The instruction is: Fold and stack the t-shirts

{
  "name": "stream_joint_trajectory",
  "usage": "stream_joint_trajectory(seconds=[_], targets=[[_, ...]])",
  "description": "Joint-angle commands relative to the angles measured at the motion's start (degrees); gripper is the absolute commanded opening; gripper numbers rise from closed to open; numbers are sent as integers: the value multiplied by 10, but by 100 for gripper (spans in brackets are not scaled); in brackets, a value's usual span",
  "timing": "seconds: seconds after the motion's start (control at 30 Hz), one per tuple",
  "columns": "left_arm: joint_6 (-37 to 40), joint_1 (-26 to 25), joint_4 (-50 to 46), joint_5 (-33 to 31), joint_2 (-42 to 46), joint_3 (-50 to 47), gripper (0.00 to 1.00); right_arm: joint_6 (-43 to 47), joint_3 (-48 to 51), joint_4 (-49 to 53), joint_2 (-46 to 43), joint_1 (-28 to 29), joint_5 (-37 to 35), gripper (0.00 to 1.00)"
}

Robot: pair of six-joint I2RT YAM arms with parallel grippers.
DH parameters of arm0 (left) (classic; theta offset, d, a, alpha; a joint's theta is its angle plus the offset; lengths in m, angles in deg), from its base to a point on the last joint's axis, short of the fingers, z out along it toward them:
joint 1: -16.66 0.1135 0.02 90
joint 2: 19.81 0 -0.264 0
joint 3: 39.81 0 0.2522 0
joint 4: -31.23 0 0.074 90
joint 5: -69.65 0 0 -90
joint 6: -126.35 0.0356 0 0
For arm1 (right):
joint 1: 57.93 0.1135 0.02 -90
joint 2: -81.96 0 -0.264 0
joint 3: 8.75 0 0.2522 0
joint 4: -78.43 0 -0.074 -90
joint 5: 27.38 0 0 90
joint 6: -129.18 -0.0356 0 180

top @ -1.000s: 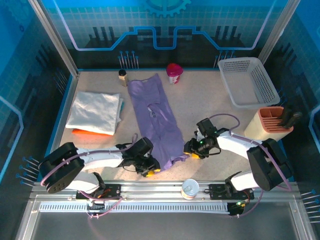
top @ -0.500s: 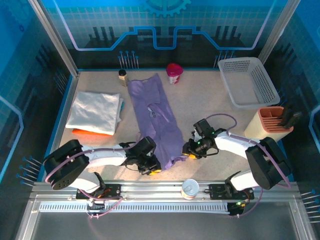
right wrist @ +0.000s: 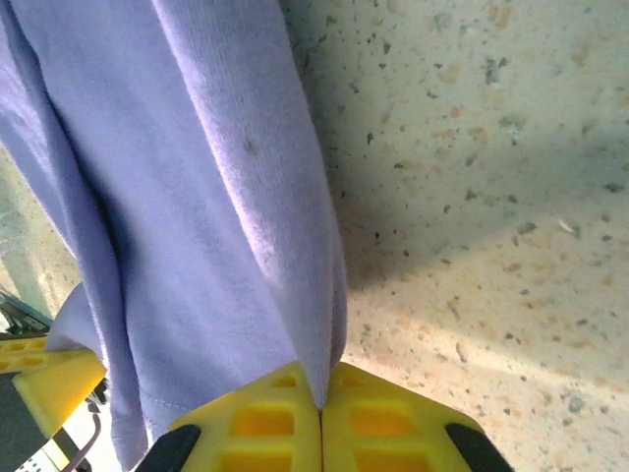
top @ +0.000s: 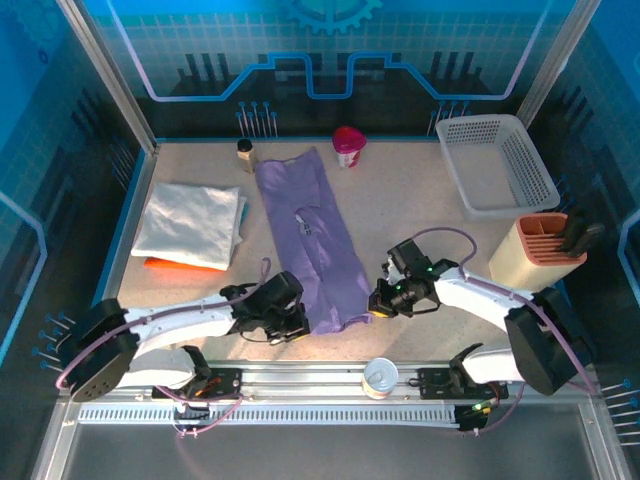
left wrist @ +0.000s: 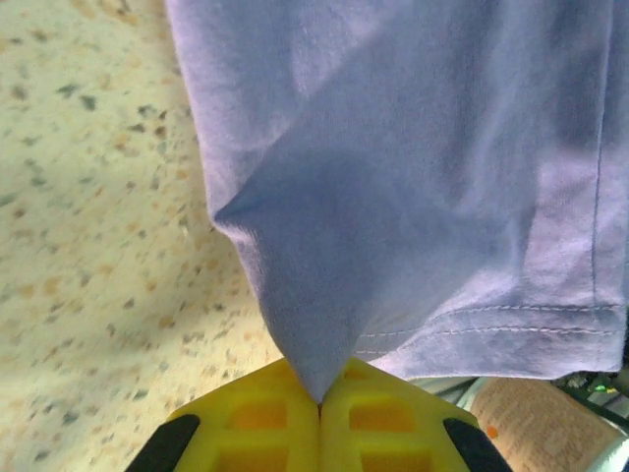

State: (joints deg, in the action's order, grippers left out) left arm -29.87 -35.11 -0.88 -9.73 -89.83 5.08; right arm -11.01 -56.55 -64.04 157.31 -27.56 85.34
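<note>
A long lavender-purple t-shirt (top: 312, 232) lies folded into a narrow strip down the middle of the table. My left gripper (top: 296, 327) is shut on its near left corner; the left wrist view shows the lavender-purple t-shirt (left wrist: 413, 177) pinched to a point between the yellow fingers (left wrist: 256, 423) of the left gripper (left wrist: 319, 401). My right gripper (top: 376, 308) is shut on the near right edge, where a fold of the lavender-purple t-shirt (right wrist: 197, 197) runs into the closed right gripper (right wrist: 321, 405). A folded white t-shirt (top: 190, 224) lies on an orange t-shirt (top: 175, 266) at the left.
A white mesh basket (top: 497, 163) stands at the back right, with a tan knife block (top: 543, 252) in front of it. A pink cup (top: 348, 146) and a small brown bottle (top: 245, 155) stand near the shirt's far end. A tin can (top: 380, 378) sits on the front rail.
Both grippers have closed on the purple shirt's near corners. The left gripper has shifted slightly left and the near hem shows slightly wider.
</note>
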Motion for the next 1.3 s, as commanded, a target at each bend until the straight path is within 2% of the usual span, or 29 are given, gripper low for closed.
stream_joint_trajectory(seconds=[0.0, 0.13, 0.3, 0.6, 0.87, 1.1, 1.27], targets=[[3, 0, -62, -12, 33, -8, 4, -30, 20, 30, -30, 11, -13, 1], [-13, -1, -53, 5, 68, -18, 3, -71, 34, 20, -61, 34, -31, 0], [3, 16, -106, -16, 101, 10, 4, -61, -4, 56, -66, 32, -57, 0], [38, 82, -108, -13, 95, 57, 5, -13, -133, 79, 16, 9, -54, 0], [142, 178, -127, -4, 19, 157, 4, 21, -275, 76, 122, -14, -23, 0], [235, 234, -145, -18, -67, 249, 4, 49, -392, 85, 213, -35, -19, 0], [273, 271, -140, -12, -128, 296, 3, 67, -477, 93, 291, -57, 6, 0]])
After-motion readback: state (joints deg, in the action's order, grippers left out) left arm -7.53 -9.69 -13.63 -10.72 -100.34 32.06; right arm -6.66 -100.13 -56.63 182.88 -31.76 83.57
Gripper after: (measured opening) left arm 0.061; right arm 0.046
